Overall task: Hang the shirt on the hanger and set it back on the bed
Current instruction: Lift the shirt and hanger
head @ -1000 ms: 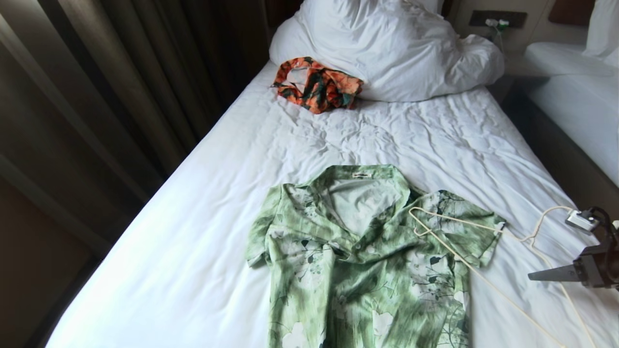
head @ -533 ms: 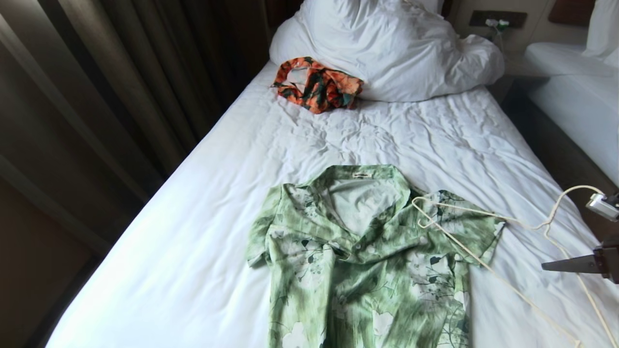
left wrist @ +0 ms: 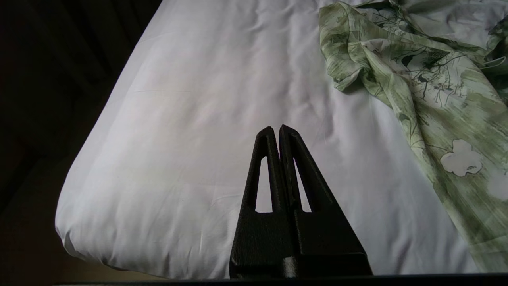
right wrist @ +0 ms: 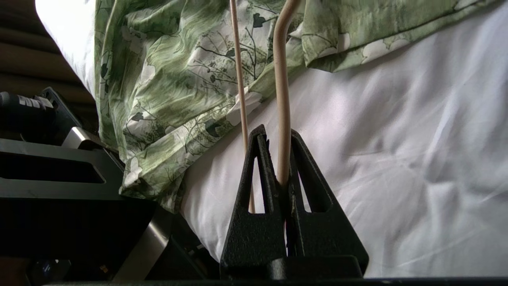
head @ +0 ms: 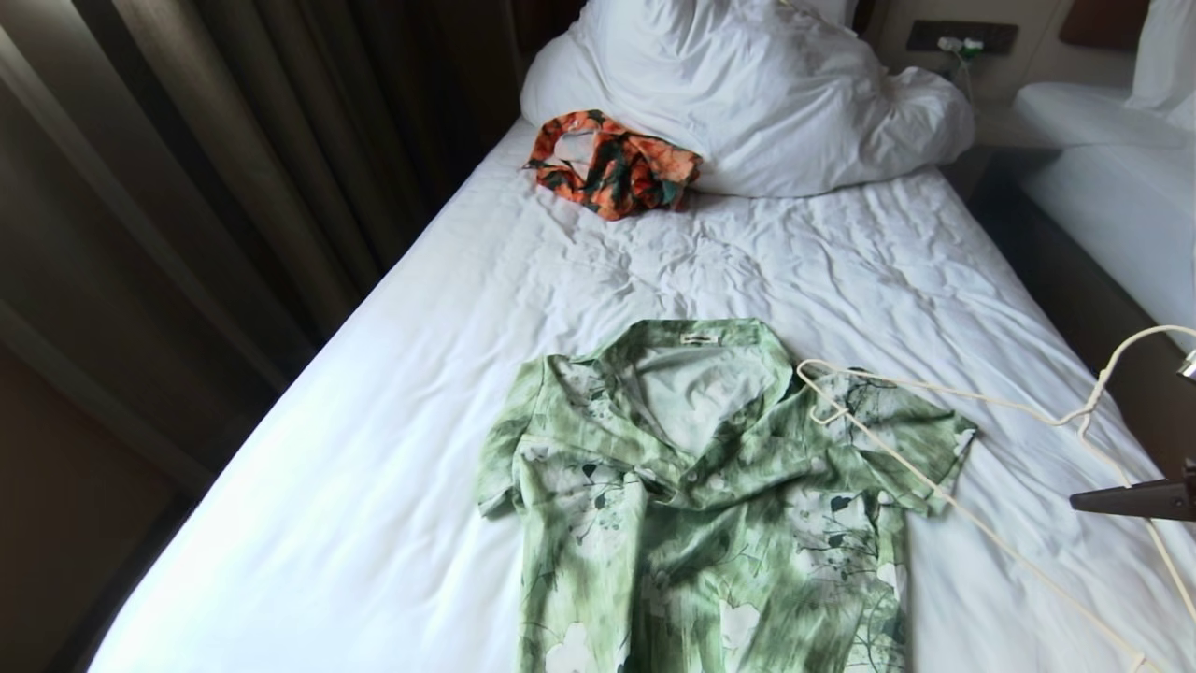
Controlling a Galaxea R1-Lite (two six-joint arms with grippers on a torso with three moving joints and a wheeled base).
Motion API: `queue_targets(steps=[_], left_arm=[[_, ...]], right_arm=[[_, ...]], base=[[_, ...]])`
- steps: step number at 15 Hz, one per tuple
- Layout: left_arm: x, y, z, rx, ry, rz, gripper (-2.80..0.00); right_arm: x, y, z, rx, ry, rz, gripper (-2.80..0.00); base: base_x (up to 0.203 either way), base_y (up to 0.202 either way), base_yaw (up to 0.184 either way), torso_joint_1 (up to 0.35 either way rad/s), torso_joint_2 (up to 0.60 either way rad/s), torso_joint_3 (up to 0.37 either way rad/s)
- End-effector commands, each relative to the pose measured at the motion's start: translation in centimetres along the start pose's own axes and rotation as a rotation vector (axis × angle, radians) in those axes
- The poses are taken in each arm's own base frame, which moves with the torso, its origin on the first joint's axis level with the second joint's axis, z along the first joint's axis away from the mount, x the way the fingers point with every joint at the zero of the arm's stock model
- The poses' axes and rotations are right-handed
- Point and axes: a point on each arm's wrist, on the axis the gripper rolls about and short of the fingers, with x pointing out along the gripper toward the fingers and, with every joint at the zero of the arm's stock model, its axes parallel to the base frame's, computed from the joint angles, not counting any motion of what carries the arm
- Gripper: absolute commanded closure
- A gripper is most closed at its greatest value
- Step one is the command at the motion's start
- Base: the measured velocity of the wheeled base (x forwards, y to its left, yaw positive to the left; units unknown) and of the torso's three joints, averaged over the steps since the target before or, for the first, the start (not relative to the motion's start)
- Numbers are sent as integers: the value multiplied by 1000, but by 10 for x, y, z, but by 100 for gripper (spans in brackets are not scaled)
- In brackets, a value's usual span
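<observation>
- Head view: the hanger [head: 944,397] runs its long axis from one corner above the shirt's collar side out toward the right edge, where its curved hook [head: 1135,350] arcs upward beside the right gripper [head: 1084,502].
- The hanger is thin cream wire bent into a triangle; one leg slants down across the sheet toward the near right corner of the picture.
- The shirt [head: 701,486] lies flat on the bed [head: 392,449], collar toward the pillow [head: 747,93], hem toward the robot, so its long axis follows the bed's length. It is soft, light green cloth with white flowers and dark leaf lines.
- The bed's sheet is white and finely wrinkled; a crumpled orange-and-teal garment [head: 612,164] sits against the pillow, well apart from the shirt.
- Right wrist view: the right gripper [right wrist: 274,137] has its jaws clamped on a cream bar of the hanger [right wrist: 281,99], which runs straight out ahead of the jaws over the shirt's sleeve edge (a second, thinner wire passes just beside one finger).
- Only this gripper's dark tip shows in the head view, roughly level and pointing toward the shirt.
- Left wrist view: the left gripper [left wrist: 276,129] hangs over bare sheet with jaws together and nothing between them; the shirt [left wrist: 428,91] lies ahead and off to one side of them.
</observation>
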Motion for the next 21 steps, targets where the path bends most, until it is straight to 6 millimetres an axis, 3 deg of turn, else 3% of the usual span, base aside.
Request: queue_targets(steps=[1, 8, 15, 21], left_arm=[[0, 0, 0, 0, 1, 0, 0], [0, 0, 0, -1, 1, 0, 0], [0, 0, 0, 0, 1, 0, 0], [0, 0, 0, 0, 1, 0, 0]], right_arm=[[-3, 9, 4, -35, -11, -1, 0], [6, 15, 15, -189, -34, 11, 0], [47, 17, 44, -446, -81, 82, 0], [45, 20, 60, -557, -209, 129, 0]], base=[[0, 0, 0, 0, 0, 0], [0, 0, 0, 0, 0, 0], [0, 0, 0, 0, 0, 0], [0, 0, 0, 0, 0, 0]])
